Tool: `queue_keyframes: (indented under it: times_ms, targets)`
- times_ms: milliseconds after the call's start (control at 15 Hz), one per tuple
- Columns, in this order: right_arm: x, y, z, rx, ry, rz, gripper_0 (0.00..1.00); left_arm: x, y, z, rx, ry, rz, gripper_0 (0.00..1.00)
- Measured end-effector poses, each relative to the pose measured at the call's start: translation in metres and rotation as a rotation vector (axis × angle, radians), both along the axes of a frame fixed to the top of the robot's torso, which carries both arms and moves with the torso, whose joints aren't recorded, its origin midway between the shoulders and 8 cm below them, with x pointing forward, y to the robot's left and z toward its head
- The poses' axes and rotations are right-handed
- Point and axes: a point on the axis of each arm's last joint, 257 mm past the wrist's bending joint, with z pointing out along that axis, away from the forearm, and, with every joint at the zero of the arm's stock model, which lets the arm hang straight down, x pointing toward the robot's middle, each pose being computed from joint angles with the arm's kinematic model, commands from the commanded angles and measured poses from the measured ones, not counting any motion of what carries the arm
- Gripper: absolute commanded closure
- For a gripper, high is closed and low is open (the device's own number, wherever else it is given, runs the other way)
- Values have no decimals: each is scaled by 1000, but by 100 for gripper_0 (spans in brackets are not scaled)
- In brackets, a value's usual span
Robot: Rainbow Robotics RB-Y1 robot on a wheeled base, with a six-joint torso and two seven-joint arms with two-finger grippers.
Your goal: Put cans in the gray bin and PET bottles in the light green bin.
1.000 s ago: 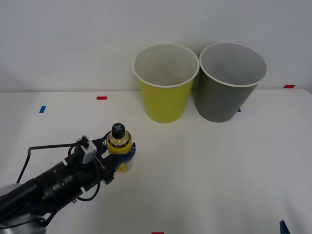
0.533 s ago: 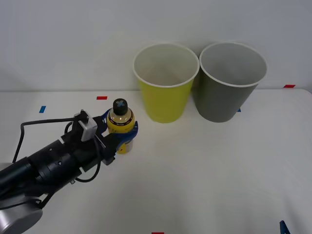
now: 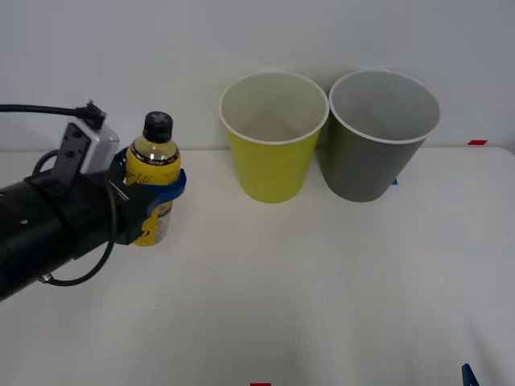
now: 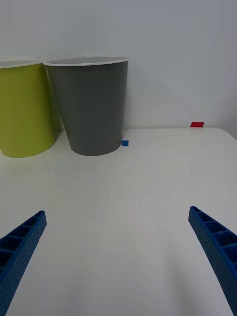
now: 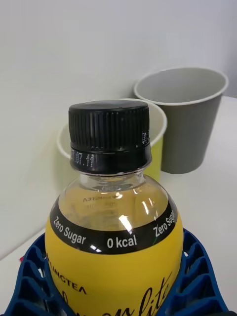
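Observation:
My left gripper [image 3: 154,186] is shut on the yellow-labelled PET bottle [image 3: 153,178] with a black cap, holding it upright above the table, left of the bins. In the left wrist view the PET bottle [image 5: 114,232] stands between the blue fingers [image 5: 29,276]. The light green bin [image 3: 273,137] and the gray bin [image 3: 380,133] stand side by side at the back, both showing nothing inside. My right gripper [image 4: 117,256] hangs open over the table near the front right, facing the gray bin [image 4: 91,103] and the light green bin [image 4: 24,108].
Small red [image 3: 167,162] and blue tape marks lie on the white table. A white wall rises right behind the bins. Open table spreads in front of the bins and to the right.
My left arm has lifted the bottle off the table and carried it up and to the left. The bins and the right gripper have not moved.

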Motion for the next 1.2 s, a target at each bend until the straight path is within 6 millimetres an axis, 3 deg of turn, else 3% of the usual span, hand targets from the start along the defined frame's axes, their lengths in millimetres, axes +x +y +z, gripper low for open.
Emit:
queue_keyframes:
  times_ms: [267, 400, 533, 800, 1200]
  targets:
    - [0, 0, 0, 0, 0, 0, 0, -13, 29, 59, -43, -29, -5, 100]
    - [0, 0, 0, 0, 0, 0, 0, -18, 34, 95, -66, -81, -18, 100]
    - [0, 0, 0, 0, 0, 0, 0, -21, 35, 118, -52, -116, -27, 100]
    - [0, 0, 0, 0, 0, 0, 0, -30, 22, 150, 9, -154, -75, 100]
    - [0, 0, 0, 0, 0, 0, 0, -20, 13, 179, -37, -159, -97, 100]
